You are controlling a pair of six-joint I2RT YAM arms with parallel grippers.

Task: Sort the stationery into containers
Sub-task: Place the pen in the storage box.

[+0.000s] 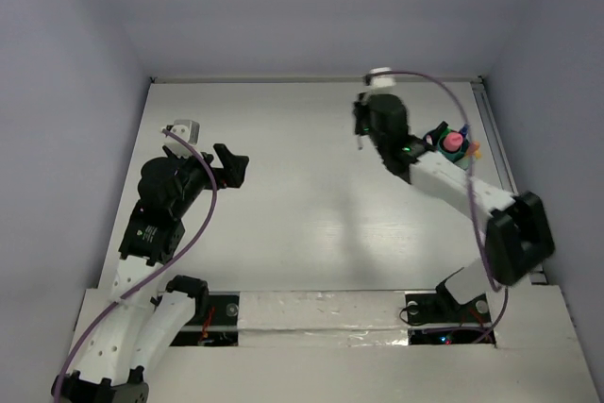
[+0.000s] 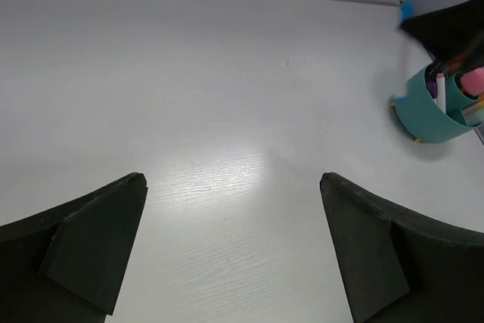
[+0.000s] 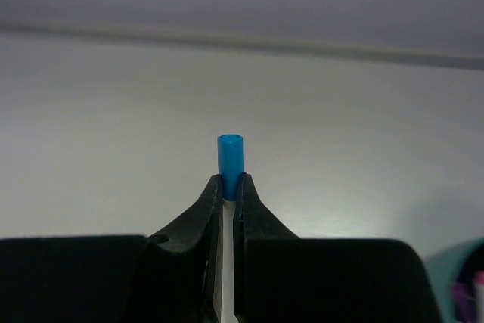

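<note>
Between grey walls (image 1: 57,92): white table (image 1: 302,186), teal holder (image 2: 432,115).

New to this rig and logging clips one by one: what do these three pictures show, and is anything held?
Two robot arms, left and right, are bolted to a white table. One picture looks down from above; the other two come from a camera on each wrist. The left pincer is open and empty. The right pincer is shut on a thin white marker with a blue cap. Beside that arm stands a round teal holder with dividers, a pink-topped piece inside.
</note>
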